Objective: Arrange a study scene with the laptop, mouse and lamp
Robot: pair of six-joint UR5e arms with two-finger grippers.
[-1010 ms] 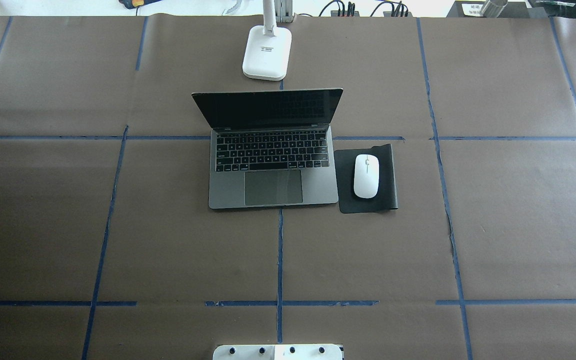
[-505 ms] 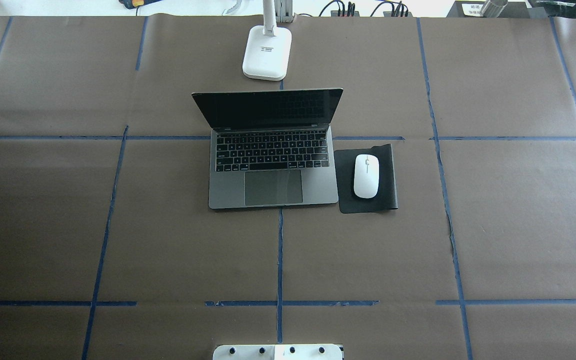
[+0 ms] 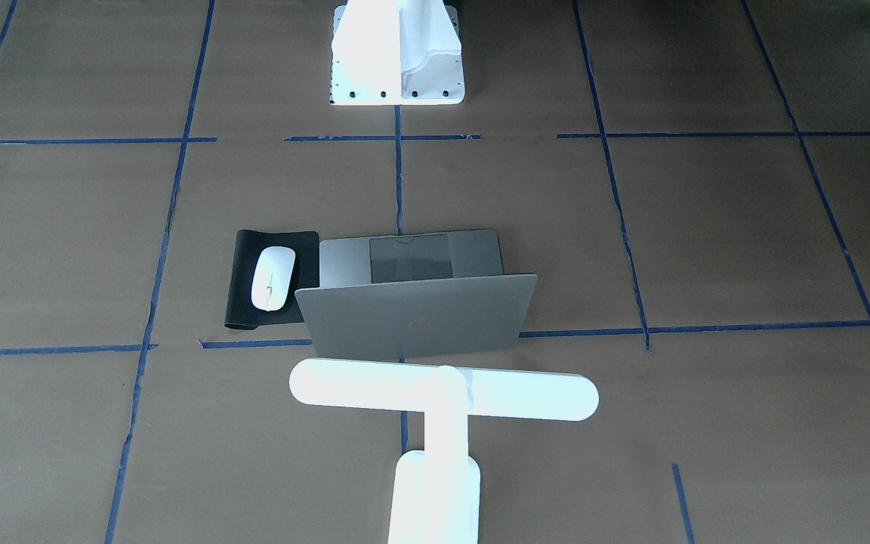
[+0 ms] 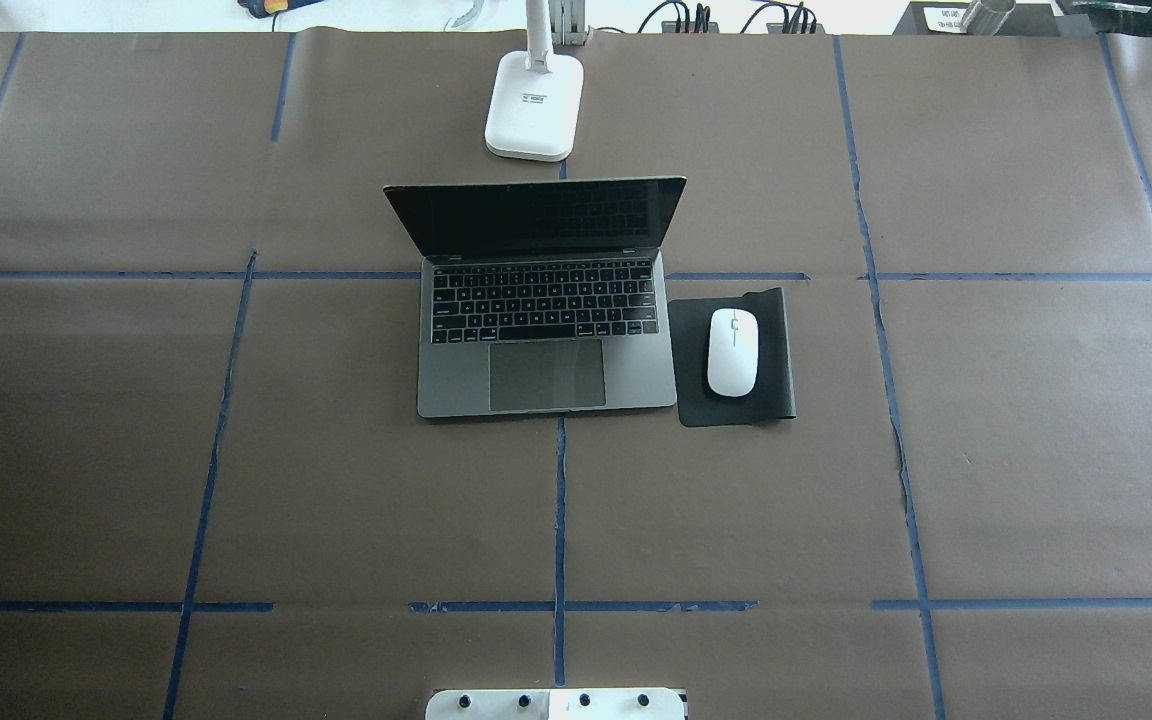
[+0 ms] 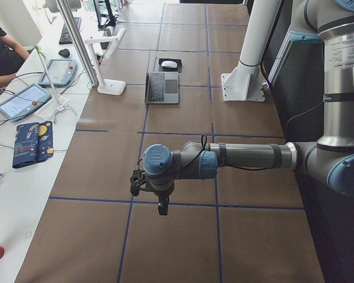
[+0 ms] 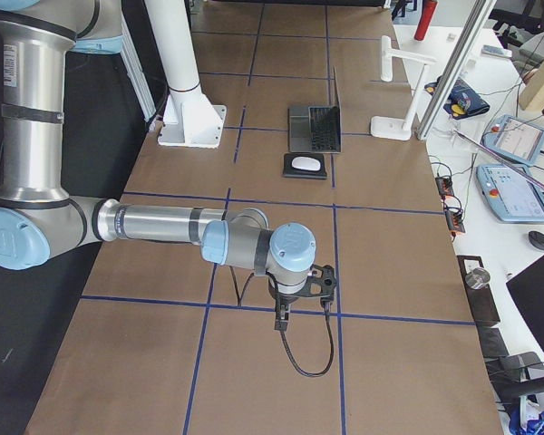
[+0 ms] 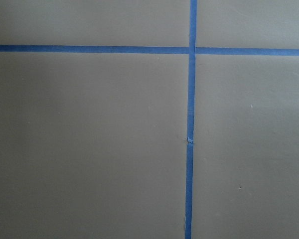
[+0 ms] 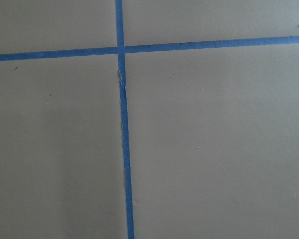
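- Front-facing view: the space-grey laptop stands open near the middle of the brown-papered desk, with the back of its lid and a small logo toward the camera.
- The white mouse lies on a black mouse mat just beside the laptop, on the robot's right.
- The white T-shaped lamp stands across the laptop from the robot, its long bar level and parallel to the lid.
- Blue tape marks a grid on the paper, and the white pedestal sits at the top edge.
- Overhead view: the laptop's dark screen and keyboard face the robot. The mouse lies lengthwise on the mat, whose edge meets the laptop's right side. Only the lamp's base and lower stem show, beyond the lid.
- Left side view: the left arm stretches out level over the desk, well apart from the laptop. The left hand points down above bare paper. Whether it is released or clenched cannot be told.
- Right side view: the right arm reaches out the same way, and the right hand points down near a tape line with a black cable looping beside it. Its state cannot be told either.
- Left wrist view: only brown paper and 2 crossing tape lines.
- Right wrist view: the same, paper and 2 crossing tape lines.
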